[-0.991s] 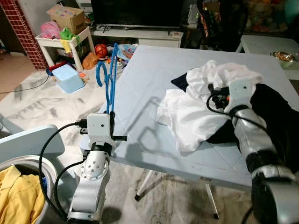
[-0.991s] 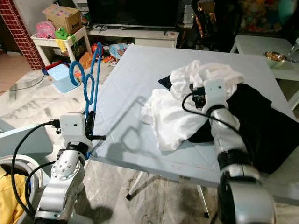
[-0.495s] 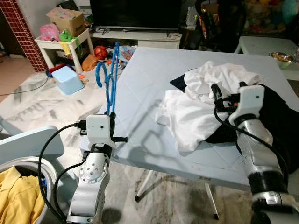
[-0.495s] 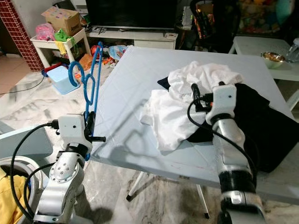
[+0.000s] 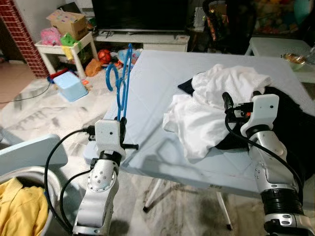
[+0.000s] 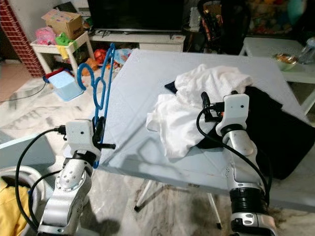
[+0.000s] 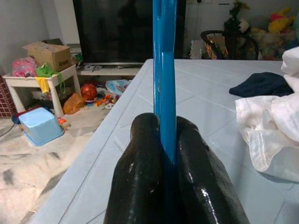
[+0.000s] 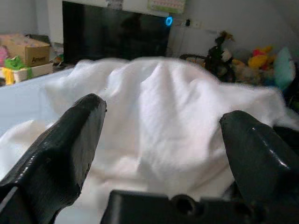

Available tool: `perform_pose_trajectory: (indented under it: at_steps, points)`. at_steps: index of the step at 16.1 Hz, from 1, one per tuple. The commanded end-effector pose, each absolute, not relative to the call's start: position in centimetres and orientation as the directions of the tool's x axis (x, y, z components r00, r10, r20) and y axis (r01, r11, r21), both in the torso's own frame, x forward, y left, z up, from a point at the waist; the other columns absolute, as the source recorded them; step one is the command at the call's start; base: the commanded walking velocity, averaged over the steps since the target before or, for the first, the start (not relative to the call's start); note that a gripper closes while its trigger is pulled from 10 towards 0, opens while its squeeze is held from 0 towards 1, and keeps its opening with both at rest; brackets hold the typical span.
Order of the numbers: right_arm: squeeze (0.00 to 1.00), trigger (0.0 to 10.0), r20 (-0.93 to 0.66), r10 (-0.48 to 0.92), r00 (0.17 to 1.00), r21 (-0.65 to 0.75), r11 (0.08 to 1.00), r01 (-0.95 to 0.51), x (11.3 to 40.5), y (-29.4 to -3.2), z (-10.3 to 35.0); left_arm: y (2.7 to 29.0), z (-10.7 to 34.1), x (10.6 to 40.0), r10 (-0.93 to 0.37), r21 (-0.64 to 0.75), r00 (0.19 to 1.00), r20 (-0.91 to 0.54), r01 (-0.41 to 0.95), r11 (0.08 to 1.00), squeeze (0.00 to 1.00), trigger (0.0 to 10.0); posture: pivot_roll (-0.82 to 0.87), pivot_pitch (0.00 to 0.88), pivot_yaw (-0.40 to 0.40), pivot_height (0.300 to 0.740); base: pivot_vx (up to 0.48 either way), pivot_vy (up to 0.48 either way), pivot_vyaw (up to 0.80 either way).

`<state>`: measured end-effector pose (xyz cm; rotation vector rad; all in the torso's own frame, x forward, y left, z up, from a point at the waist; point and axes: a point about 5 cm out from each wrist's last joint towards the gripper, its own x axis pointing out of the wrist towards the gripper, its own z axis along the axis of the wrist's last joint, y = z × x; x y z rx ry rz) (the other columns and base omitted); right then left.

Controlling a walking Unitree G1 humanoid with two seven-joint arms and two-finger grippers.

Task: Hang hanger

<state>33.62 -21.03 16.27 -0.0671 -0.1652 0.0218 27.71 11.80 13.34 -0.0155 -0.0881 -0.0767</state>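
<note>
A blue plastic hanger (image 5: 121, 81) stands upright at the left front edge of the pale blue table (image 5: 152, 83). My left gripper (image 5: 121, 127) is shut on its lower bar; the wrist view has the hanger (image 7: 164, 56) pinched between the two black fingers (image 7: 140, 158). A crumpled white garment (image 5: 204, 115) lies on the table, partly over a black garment (image 5: 295, 123). My right gripper (image 5: 239, 98) is open at the white garment's right side. In its wrist view the white cloth (image 8: 159, 102) lies just beyond the spread fingers (image 8: 70, 140).
A laundry basket (image 5: 12, 177) holding a yellow garment stands on the floor at the lower left. A blue bin (image 5: 71, 83), a small white table (image 5: 64, 43) with a cardboard box, scattered toys, a television and a second white table (image 5: 275, 46) lie further back.
My right gripper has drawn back a little to the right, off the white pile. The left gripper keeps hold of the hanger. The view has shifted slightly.
</note>
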Motion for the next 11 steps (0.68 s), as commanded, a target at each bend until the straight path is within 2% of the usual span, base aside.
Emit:
perform_pose_trajectory:
  at_steps: [1,2,11]
  points:
    - [0.12,10.0,0.154,0.031,0.988,-0.066,0.998,-0.022,33.40,-20.70,16.15,11.71,13.95,27.69,-0.086,-0.012,0.990,0.108,0.088,0.996,0.00,10.0,-0.08,0.000,0.020,0.740,-0.266,0.000,0.00]
    - [0.00,10.0,0.151,0.033,0.988,-0.065,0.998,-0.024,33.35,-20.61,16.10,11.69,13.94,27.69,-0.088,-0.012,0.990,0.108,0.089,0.996,0.00,10.0,-0.08,0.000,0.023,0.740,-0.266,0.000,0.00]
    - [0.00,10.0,0.127,0.042,0.991,-0.066,0.997,-0.034,33.48,-20.32,15.94,11.61,13.95,27.76,-0.098,-0.016,0.990,0.104,0.100,0.995,0.00,10.0,-0.08,0.000,0.024,0.740,-0.295,0.000,0.00]
